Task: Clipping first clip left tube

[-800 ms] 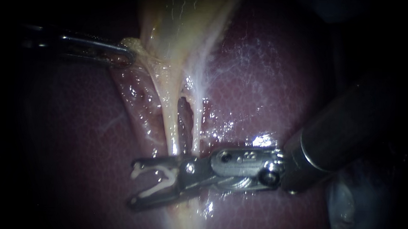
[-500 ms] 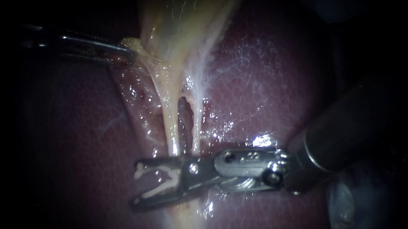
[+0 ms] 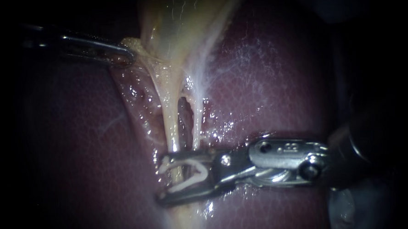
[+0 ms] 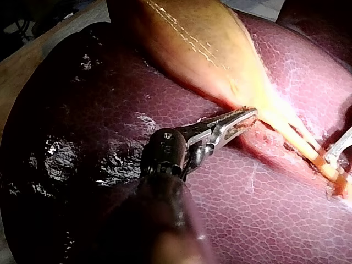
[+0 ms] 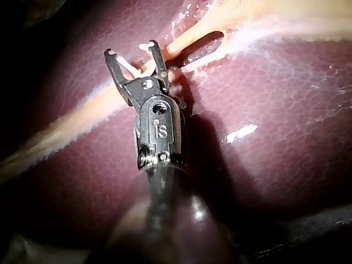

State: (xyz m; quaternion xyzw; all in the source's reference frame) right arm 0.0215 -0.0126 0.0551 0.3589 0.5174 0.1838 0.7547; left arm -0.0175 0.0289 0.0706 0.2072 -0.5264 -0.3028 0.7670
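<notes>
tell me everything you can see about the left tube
The left tube is a pale yellow, wet, glistening cord that looks soft. It runs straight from the gallbladder's narrow end down over the liver, and a dark slit parts it from the right tube. Lower down it passes behind the open white clip held by the right instrument. Whether the clip touches it cannot be told.

The liver [image 3: 283, 86] is wet and glossy, its skin finely pebbled. The gallbladder [image 4: 187, 44] is smooth and moist. The left instrument [image 4: 250, 114] and right instrument [image 3: 164, 180] end in bright polished metal. The clip [image 3: 187, 185] looks like matt white plastic. The table [image 4: 27, 60] looks like bare wood.
</notes>
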